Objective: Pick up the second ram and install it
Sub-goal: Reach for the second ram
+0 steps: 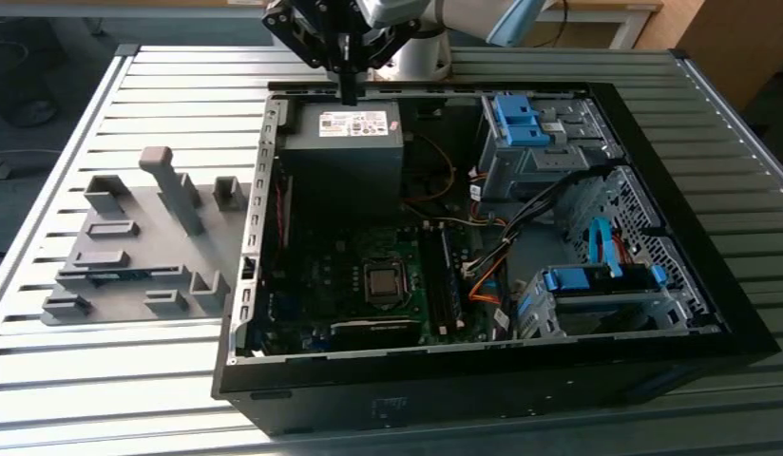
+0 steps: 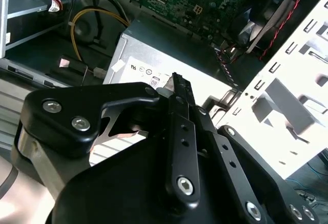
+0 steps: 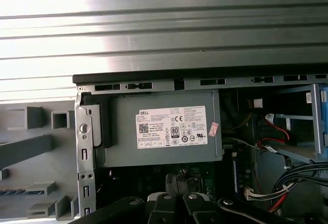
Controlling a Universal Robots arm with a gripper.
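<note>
Now, your gripper (image 1: 351, 93): it hangs over the far edge of the case (image 1: 405, 380), above the power supply (image 1: 341, 157), pointing down.
Jaws: you have them closed, tips together. Nothing shows between them in the exterior view or the second wrist view (image 2: 176, 78).
Second ram (image 1: 117, 276): a thin blue-green strip lying low in the grey fixture (image 1: 138, 237), outside the case and well apart from your gripper.
Fixture: a flat grey plate with upright blocks and one tall post. It sits just beside the case on the exterior view's left.
Case: it lies on its side with the panel off, so you look straight into it.
Power supply: a grey box with a pale label, in the far corner of the case nearest the fixture. The first wrist view (image 3: 164, 131) shows its labelled face.
Motherboard (image 1: 353, 275): it fills the near half of the case floor below the power supply. A square socket sits in its middle, with long slots just beside that.
Drive-bay clips (image 1: 519, 119): bright blue plastic on the bays along the case's side on the exterior view's right. Dark and orange cables run between the bays and the motherboard.
Surface (image 1: 113, 380): ribbed metal slats that run across under the case and the fixture and catch bright light on the exterior view's left.
Room: beyond the far edge of the surface, behind the case, you can see a tan wooden panel (image 1: 734, 38) on the exterior view's right. Dark floor (image 1: 37, 28) shows on the left.
</note>
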